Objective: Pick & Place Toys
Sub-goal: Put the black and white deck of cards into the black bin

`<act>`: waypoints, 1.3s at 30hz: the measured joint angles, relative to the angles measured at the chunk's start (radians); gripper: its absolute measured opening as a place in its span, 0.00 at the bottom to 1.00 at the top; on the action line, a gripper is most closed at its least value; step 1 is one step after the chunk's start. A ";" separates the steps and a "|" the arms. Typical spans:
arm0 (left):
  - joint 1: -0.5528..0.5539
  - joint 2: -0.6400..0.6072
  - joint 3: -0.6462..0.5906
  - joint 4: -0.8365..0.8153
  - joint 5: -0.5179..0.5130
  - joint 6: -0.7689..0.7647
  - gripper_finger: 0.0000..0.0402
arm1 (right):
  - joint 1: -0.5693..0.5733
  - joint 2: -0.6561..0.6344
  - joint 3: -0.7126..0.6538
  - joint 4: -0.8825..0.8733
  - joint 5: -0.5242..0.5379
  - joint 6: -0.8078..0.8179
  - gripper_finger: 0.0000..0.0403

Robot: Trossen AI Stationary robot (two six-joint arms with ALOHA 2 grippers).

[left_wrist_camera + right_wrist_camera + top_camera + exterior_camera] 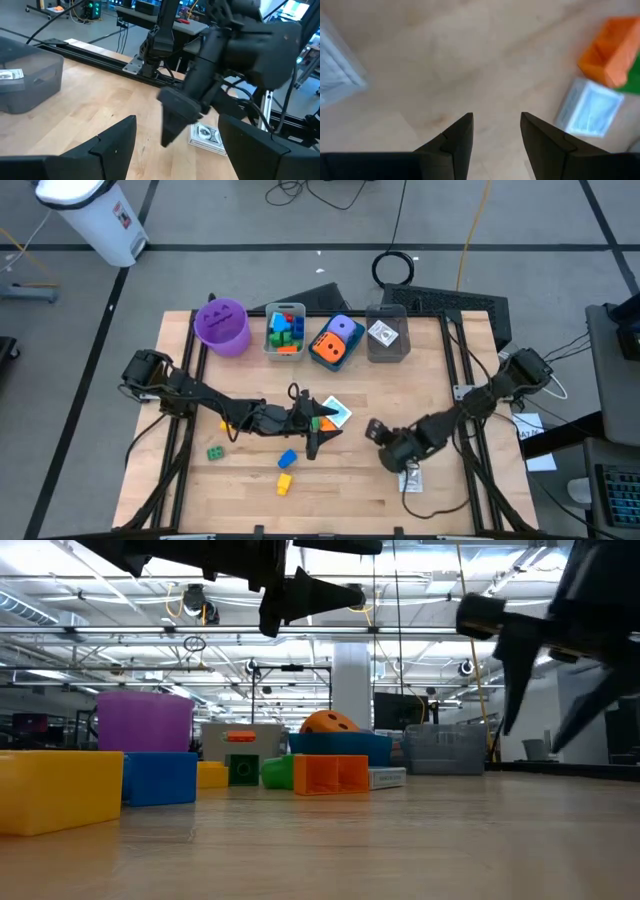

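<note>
— Left gripper (318, 438)? Spread wide and empty, mid-frame in the high view, high above the orange brick (326, 423), probably lining up a pick.

— Right gripper (375, 430)? Spread too, lower right of centre, moving. Remaining bricks loose at lower left.

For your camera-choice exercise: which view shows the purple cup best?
The high view: the purple cup shows whole from above, open mouth included, at the table's far edge. The low view catches only its side behind bricks. Neither wrist view shows it.
</note>
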State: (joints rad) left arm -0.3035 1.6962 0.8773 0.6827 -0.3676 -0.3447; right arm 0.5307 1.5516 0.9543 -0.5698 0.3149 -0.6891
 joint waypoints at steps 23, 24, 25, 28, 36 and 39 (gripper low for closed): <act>0.047 0.000 0.000 0.001 0.001 0.080 0.72 | 0.198 -0.272 0.000 -0.009 -0.152 0.119 0.49; 0.050 0.000 0.000 0.001 0.002 0.080 0.72 | 0.198 -0.272 0.000 -0.010 -0.166 0.140 0.51; 0.053 0.000 0.000 0.002 0.002 0.080 0.72 | 0.198 -0.272 0.000 -0.008 -0.183 0.156 0.52; 0.063 0.000 0.000 0.001 0.003 0.080 0.72 | 0.198 -0.272 0.000 -0.012 -0.189 0.209 0.57; 0.081 0.000 0.000 0.002 0.003 0.079 0.72 | 0.200 -0.272 0.000 -0.015 -0.215 0.233 0.68; 0.081 0.000 0.000 0.002 0.003 0.074 0.72 | 0.205 -0.272 0.000 0.002 -0.214 0.214 0.71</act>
State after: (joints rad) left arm -0.2226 1.6962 0.8774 0.6845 -0.3647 -0.2710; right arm 0.7357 1.2797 0.9546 -0.5674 0.1008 -0.4746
